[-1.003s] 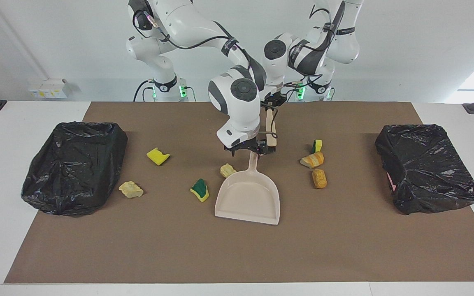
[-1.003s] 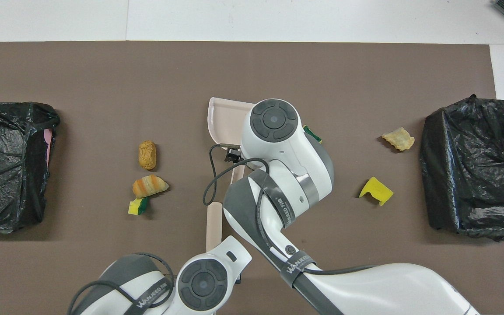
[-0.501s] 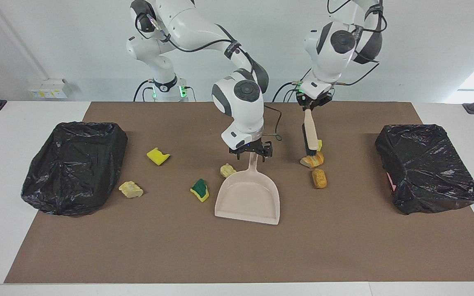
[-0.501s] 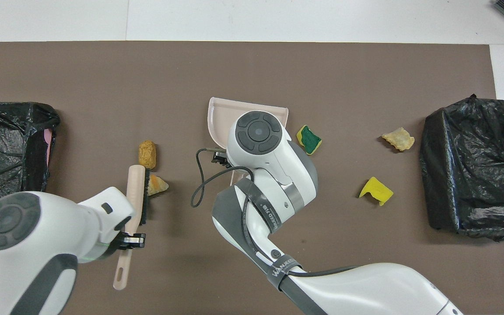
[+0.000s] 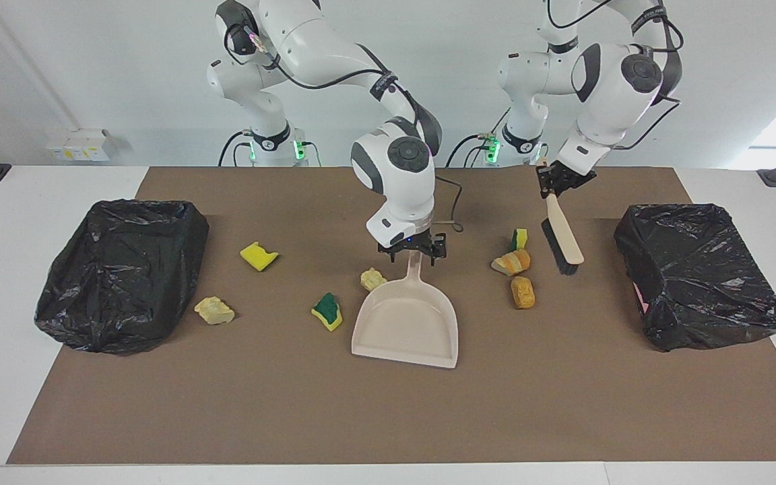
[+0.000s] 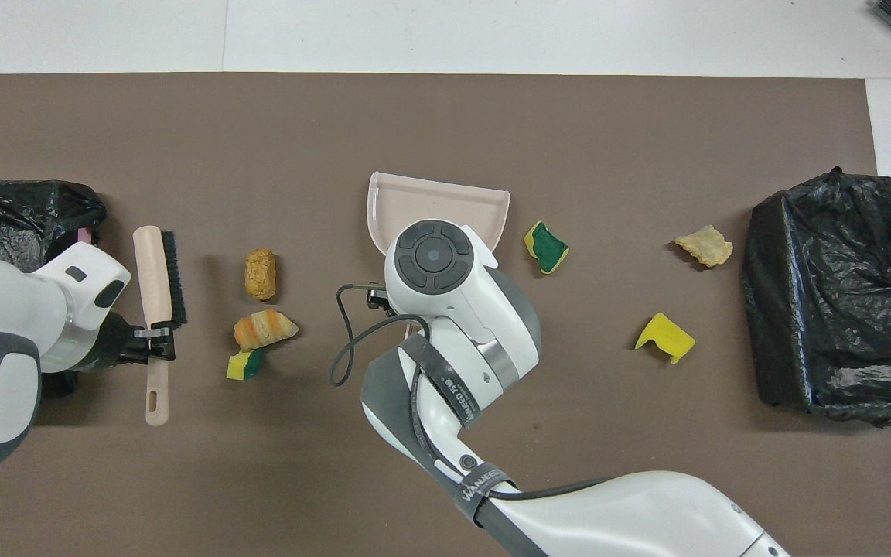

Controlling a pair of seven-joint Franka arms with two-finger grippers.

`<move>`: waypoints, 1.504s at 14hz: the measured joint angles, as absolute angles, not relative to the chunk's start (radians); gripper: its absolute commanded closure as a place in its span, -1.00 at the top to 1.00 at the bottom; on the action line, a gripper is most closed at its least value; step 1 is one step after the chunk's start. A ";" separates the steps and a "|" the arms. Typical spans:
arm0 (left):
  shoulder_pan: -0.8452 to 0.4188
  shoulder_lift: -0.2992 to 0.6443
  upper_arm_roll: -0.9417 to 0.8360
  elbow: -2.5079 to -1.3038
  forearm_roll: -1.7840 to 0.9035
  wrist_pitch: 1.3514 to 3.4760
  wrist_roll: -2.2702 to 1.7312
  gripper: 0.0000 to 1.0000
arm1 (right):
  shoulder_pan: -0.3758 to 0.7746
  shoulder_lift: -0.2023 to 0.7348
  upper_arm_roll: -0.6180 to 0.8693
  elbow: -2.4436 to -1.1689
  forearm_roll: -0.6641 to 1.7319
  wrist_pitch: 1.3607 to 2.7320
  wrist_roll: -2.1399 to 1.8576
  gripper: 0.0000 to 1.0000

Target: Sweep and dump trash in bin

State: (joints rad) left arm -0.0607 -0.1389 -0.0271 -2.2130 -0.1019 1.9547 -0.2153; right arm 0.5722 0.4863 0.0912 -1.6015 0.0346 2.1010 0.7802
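My left gripper is shut on the handle of the beige brush. Its black bristles face three chunks of trash: orange, striped orange and yellow-green. My right gripper sits at the handle of the beige dustpan, which lies flat mid-mat. A pale chunk lies against the pan. Green-yellow, yellow and beige chunks lie toward the right arm's end.
A bin lined with a black bag stands at each end of the brown mat: one at the right arm's end, one at the left arm's end. In the overhead view the right arm covers the dustpan's handle.
The left arm has swung the brush from the middle, past the three chunks, out toward its own end of the table. The right gripper has stayed at the dustpan's handle.
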 measured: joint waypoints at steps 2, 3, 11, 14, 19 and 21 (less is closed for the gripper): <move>-0.052 -0.128 -0.027 -2.207 -0.102 1.956 -0.222 -1.00 | 0.573 0.486 0.091 -1.603 0.034 2.101 0.780 -0.74; -0.051 -0.129 -0.028 -2.206 -0.102 1.956 -0.226 -1.00 | 0.574 0.486 0.091 -1.605 0.033 2.101 0.780 -1.00; -0.051 -0.128 -0.031 -2.210 -0.102 1.955 -0.247 -1.00 | 0.581 0.450 0.088 -1.605 -0.021 2.046 0.559 -1.00; -0.051 -0.128 -0.033 -2.223 -0.102 1.950 -0.267 -1.00 | 0.560 0.410 0.085 -1.605 -0.021 1.982 0.412 -1.00; -0.051 -0.150 -0.047 -2.279 -0.103 1.934 -0.271 -1.00 | 0.478 0.348 0.084 -1.605 -0.013 1.845 0.070 -1.00; -0.051 -0.177 -0.048 -2.309 -0.108 1.875 -0.304 -1.00 | 0.448 0.337 0.083 -1.606 -0.012 1.808 -0.092 -1.00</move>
